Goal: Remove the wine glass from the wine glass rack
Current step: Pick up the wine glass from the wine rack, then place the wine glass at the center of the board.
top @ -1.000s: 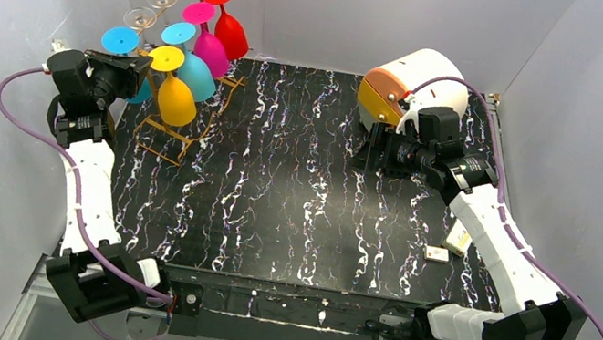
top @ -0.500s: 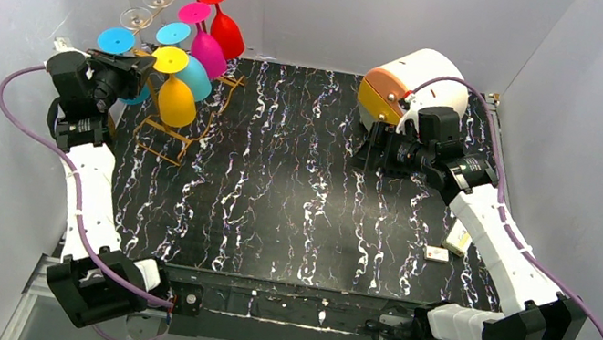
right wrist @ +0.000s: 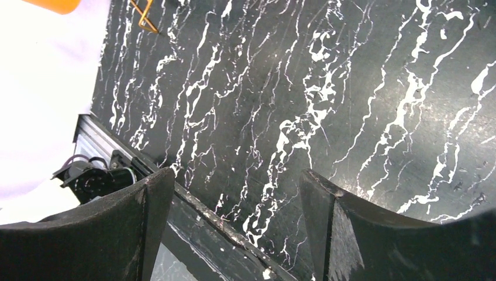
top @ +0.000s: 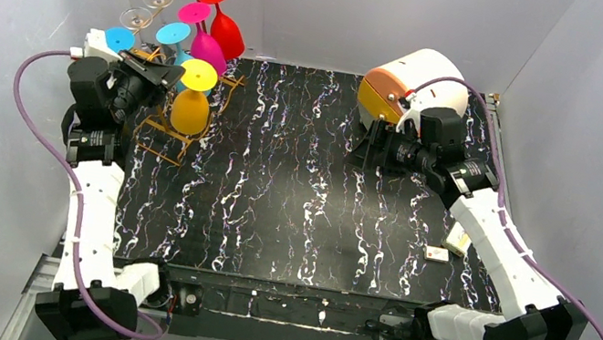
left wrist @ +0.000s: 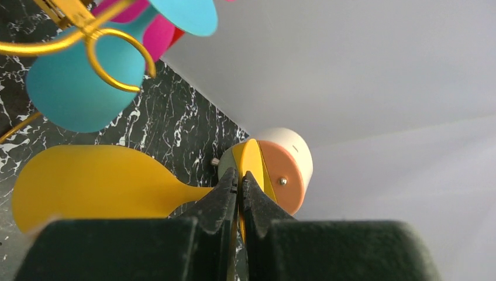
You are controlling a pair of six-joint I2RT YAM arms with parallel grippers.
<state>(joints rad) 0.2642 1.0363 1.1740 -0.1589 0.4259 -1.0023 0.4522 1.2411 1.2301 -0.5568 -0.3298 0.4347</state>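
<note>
Two grippers we're watching: left gripper (left wrist: 240,175) clamps the glossy yellow wine glass (left wrist: 88,181) stem beside the gold wire rack (left wrist: 70,10); right gripper (right wrist: 234,175) gapes wide, empty.

Seven wine glasses (top: 189,112), one wine glass rack (left wrist: 73,12).

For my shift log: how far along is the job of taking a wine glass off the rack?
Done: the left pincer is shut on the stem of the opaque yellow wine glass. In hand: the glass, upside down, seems free of the hooks of the gold wire rack. Left: carry it clear and set it down.
</note>
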